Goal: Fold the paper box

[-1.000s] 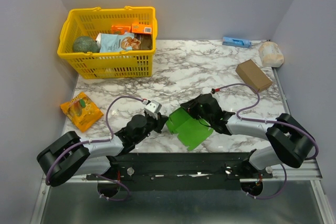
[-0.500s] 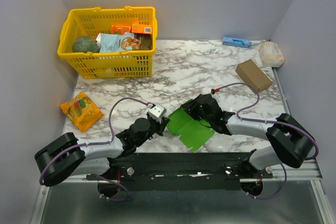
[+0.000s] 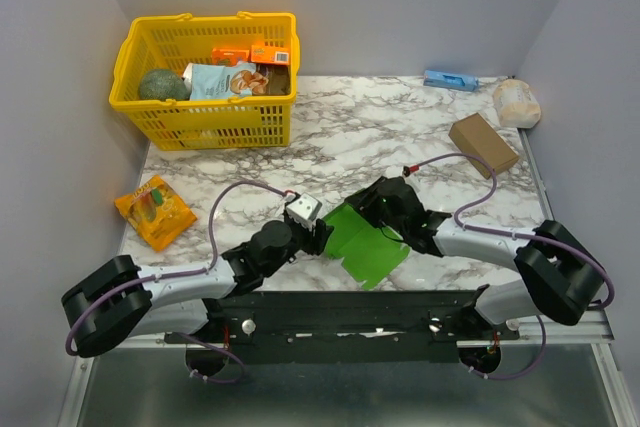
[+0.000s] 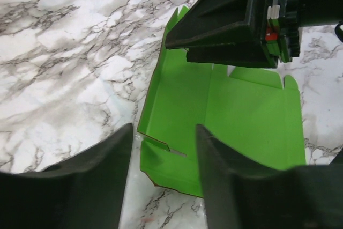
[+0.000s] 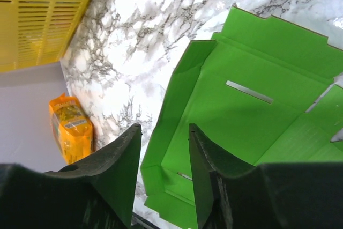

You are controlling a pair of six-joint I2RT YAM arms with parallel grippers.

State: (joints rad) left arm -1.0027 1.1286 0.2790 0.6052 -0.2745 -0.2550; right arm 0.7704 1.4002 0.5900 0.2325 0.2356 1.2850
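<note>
TWO ARMS, ONE GREEN BOX. Both arms lie low and stretched over the marble table (image 3: 380, 137), wrists turned inward so that the grippers meet at the green box (image 3: 368, 252). It lies opened out at the table's front middle, with one long side wall creased upward.

The left arm (image 3: 190, 282) reaches in from the left, with the left gripper (image 3: 318, 237) at the box's left edge. The right arm (image 3: 480, 237) comes in from the right, with the right gripper (image 3: 365, 209) at the box's far corner.

Counted on the table:
- one green box
- one yellow basket (image 3: 205, 117) of groceries at far left
- one orange packet (image 3: 154, 210) in front of the basket
- one brown box (image 3: 483, 143), one blue pack (image 3: 449, 79) and one pale roll (image 3: 516, 102) at far right

The left jaws stand moderately apart. In the wrist view the fingers (image 4: 102, 181) sit either side of a box corner and clamp nothing. The right jaws stand partly apart, with the raised wall showing in the gap and nothing gripped. Whether any fingertip touches the card cannot be told.
</note>
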